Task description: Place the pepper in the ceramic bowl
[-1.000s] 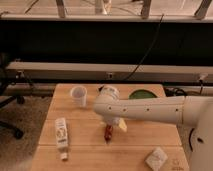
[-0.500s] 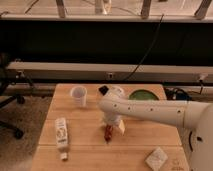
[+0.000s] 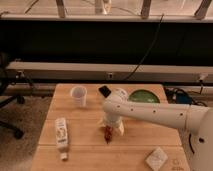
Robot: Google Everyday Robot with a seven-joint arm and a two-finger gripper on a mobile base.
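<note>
the gripper [image 3: 109,128] hangs right over the pepper [image 3: 108,136] on the table [image 3: 75,127], seemingly to seize it for the bowl [image 3: 145,96]; its grip cannot be told.

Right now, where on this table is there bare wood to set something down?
Bare wood: the front edge between the white bottle and the white packet, and the patch between the bottle and the white cup. Crowded: the middle, where the tool is at the pepper, with the ceramic bowl behind.
</note>
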